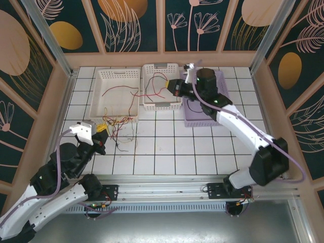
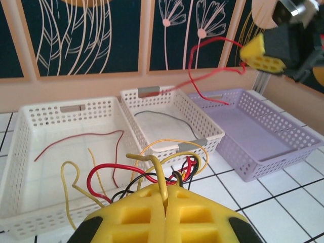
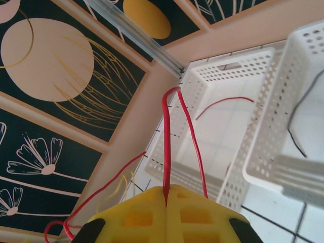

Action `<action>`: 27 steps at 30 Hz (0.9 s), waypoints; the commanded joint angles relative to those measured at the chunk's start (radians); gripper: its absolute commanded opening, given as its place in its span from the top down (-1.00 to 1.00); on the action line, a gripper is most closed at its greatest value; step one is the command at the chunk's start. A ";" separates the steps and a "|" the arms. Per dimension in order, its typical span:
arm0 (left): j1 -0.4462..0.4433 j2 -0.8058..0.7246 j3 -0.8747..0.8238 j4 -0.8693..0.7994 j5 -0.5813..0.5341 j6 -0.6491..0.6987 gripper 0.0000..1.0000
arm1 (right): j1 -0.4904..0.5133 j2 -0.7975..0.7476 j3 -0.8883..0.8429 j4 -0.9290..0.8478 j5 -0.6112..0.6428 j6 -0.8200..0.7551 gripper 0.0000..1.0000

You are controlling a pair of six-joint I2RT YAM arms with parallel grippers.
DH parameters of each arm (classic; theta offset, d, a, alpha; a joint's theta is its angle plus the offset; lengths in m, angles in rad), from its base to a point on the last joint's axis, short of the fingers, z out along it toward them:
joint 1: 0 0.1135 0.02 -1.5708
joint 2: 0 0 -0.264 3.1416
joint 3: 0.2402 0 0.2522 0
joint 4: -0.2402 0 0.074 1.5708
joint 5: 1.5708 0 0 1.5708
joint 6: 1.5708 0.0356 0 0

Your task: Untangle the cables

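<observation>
Your left fingers (image 2: 136, 215) are pinching a yellow cable (image 2: 159, 177); your right fingers (image 3: 197, 212) are holding a red cable (image 3: 165, 147) aloft.

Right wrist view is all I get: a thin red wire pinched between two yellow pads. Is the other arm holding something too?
Observer: Yes. The left end effector is shut on a thin yellow wire that kinks up out of its grip.
Visitor: Where is the tangle itself?
Observer: A knot of red, black and yellow wires bunches just beyond that end effector, at the front rim of the large white perforated plastic basket.
Visitor: Any basket I'm missing?
Observer: A lilac perforated plastic basket stands right of the small white perforated plastic basket, near the raised right end effector shut on your thin red wire.
</observation>
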 commanded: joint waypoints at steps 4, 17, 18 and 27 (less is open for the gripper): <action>0.001 -0.058 -0.039 0.084 -0.001 -0.011 1.00 | 0.073 0.262 0.333 -0.089 -0.003 -0.048 1.00; 0.000 -0.032 -0.083 0.113 0.066 -0.047 1.00 | 0.160 0.968 1.184 -0.466 -0.047 -0.094 1.00; 0.002 -0.028 -0.084 0.113 0.073 -0.047 1.00 | 0.163 1.004 1.223 -0.476 -0.049 -0.092 1.00; 0.000 0.006 -0.090 0.119 0.101 -0.032 1.00 | 0.170 1.108 1.169 -0.399 -0.085 -0.062 1.00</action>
